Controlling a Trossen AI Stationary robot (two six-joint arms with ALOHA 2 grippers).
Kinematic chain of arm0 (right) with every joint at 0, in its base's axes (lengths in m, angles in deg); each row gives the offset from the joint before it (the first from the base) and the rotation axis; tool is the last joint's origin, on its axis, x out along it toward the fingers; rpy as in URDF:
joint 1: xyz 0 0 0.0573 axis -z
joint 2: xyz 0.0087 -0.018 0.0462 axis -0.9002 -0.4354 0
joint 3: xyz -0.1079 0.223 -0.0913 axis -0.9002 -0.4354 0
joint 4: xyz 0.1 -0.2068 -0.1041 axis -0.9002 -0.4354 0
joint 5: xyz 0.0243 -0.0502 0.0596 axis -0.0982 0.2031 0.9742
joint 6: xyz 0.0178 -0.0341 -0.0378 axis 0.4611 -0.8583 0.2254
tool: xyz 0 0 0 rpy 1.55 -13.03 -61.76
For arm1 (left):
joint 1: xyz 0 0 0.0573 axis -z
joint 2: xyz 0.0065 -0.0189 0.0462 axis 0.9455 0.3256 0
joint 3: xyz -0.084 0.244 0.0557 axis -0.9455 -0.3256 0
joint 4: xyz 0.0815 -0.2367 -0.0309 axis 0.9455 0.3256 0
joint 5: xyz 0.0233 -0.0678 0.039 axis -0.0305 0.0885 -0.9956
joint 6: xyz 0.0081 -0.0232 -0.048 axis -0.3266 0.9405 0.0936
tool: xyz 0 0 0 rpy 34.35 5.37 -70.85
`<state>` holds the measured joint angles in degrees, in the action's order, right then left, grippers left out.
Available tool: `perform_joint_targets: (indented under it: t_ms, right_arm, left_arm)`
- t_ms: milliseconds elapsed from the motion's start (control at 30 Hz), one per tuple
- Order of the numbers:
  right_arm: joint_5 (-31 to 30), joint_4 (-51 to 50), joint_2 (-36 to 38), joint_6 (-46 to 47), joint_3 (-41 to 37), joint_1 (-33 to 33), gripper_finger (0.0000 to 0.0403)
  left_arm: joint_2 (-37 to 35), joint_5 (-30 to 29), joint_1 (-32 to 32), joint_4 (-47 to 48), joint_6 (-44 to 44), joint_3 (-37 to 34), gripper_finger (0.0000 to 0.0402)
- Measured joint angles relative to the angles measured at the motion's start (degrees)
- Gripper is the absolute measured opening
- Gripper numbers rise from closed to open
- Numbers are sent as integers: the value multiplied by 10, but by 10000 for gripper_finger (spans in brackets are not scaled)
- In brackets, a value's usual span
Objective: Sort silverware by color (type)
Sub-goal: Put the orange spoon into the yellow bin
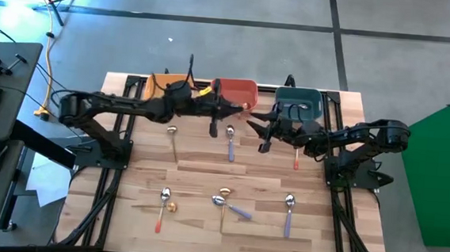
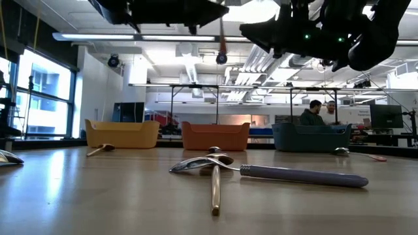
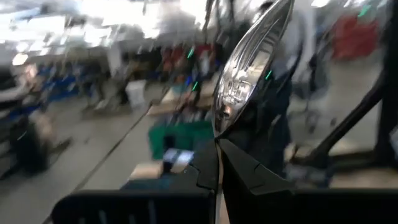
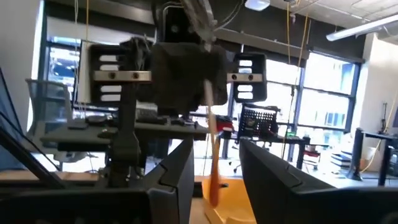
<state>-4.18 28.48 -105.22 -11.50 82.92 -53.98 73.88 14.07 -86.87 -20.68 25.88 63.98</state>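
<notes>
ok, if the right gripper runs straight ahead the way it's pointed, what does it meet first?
Most likely the red-orange-handled spoon hanging from the shut left gripper. Its handle lines up with the gap of the open right gripper. How far off it is, the views don't settle.

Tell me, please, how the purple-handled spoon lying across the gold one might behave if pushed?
The purple-handled spoon looks stiff and light. Resting across the gold spoon, it would probably pivot or slide off. Its shiny bowl suggests a slippery grip.
</notes>
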Motion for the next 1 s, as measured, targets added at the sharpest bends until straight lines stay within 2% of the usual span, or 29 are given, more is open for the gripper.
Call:
perform_joint_targets:
  t_ms: [267,467,567,733,1000]
  right_arm:
    - [-22,-70,0,-14,0,18,105]
    - [-22,-105,0,-11,0,33,40]
    - [-22,-104,0,-12,0,36,7]
    - [-22,-104,0,-14,1,37,10]
    - [-22,-109,0,-16,1,37,2]
  left_arm:
    - [-120,-71,-56,326,-52,0,0]
    - [-171,-153,-151,525,-47,2,0]
    - [-165,-161,-207,622,-54,19,0]
    - [-120,-162,-273,722,-97,48,0]
    - [-17,-164,-336,755,-132,88,0]
